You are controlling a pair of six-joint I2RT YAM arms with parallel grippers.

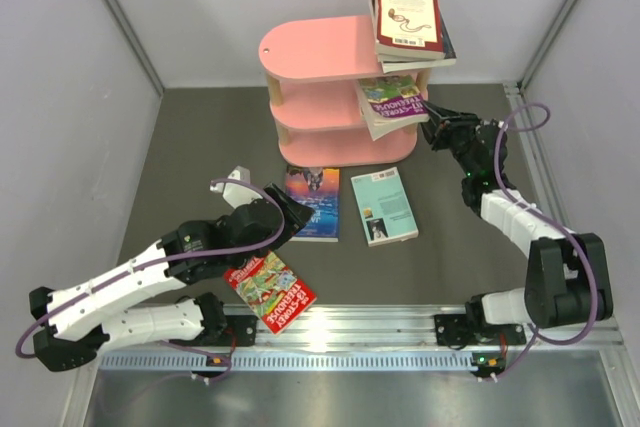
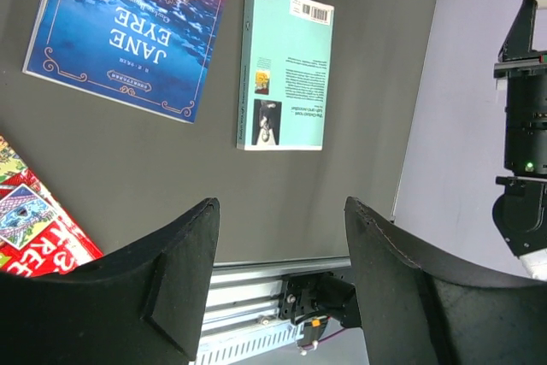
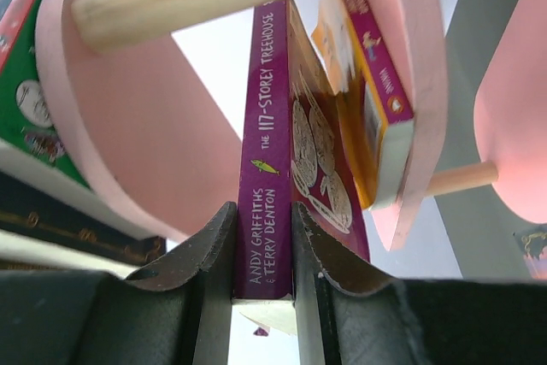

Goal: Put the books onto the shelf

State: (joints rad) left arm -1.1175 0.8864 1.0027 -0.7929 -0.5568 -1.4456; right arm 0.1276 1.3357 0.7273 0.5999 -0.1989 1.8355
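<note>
The pink shelf (image 1: pixel 335 77) stands at the back of the mat. A maroon-and-cream book (image 1: pixel 408 15) tops a small stack on its top board. My right gripper (image 1: pixel 432 127) is shut on the spine of the purple-green book (image 3: pixel 265 151), which sits tilted at the right end of the middle tier (image 1: pixel 392 102), beside an orange-edged book (image 3: pixel 367 117). My left gripper (image 1: pixel 290 215) hangs open and empty over the mat (image 2: pixel 282 245). The blue Jane Eyre (image 2: pixel 128 32), a light teal book (image 2: pixel 284 66) and a red Treehouse book (image 1: pixel 270 292) lie flat on the mat.
A metal rail (image 1: pixel 350 332) runs along the near edge by the arm bases. White walls close in the left, right and back sides. The left arm partly covers Jane Eyre's left edge (image 1: pixel 313 202). The right arm's base (image 2: pixel 521 126) shows in the left wrist view.
</note>
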